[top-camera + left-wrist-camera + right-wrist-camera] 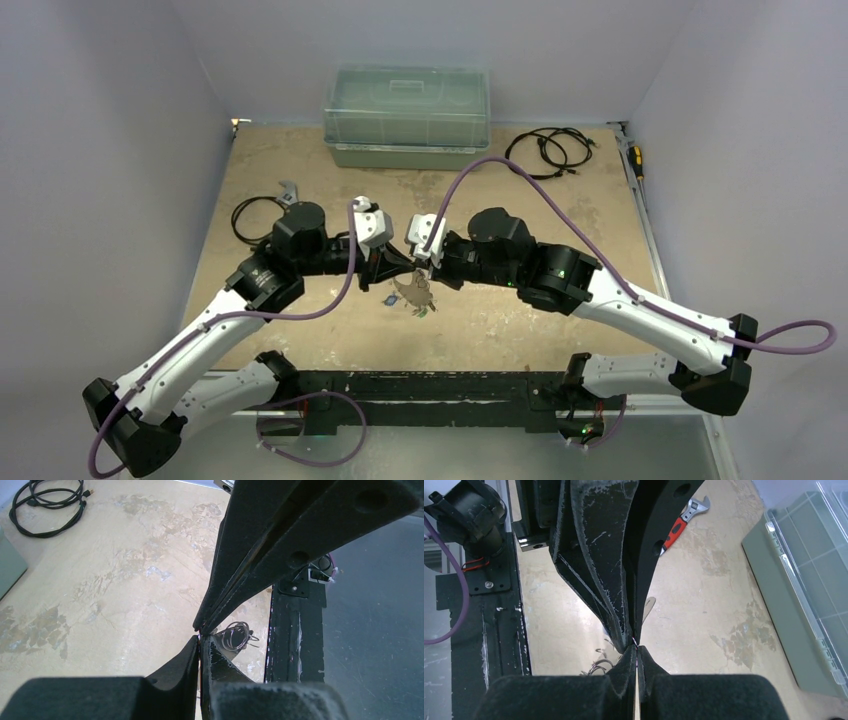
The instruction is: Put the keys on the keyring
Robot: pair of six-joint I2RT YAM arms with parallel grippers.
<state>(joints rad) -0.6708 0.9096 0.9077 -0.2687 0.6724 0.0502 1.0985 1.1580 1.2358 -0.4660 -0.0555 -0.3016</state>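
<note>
Left hand [200, 647] is closed, tip to tip with the closed right hand [636, 652] above the middle of the desk [500, 330]; whether either pinches anything I cannot tell; the keys [415, 292] lie on the desk just beneath them, with the thin keyring [236, 635] there too; a clear box [407, 115] stands at the far edge.

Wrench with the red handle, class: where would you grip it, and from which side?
Grip the wrench across its red handle, coming down from above: it lies flat on the table, and the handle is slimmer than the silver head.
</note>
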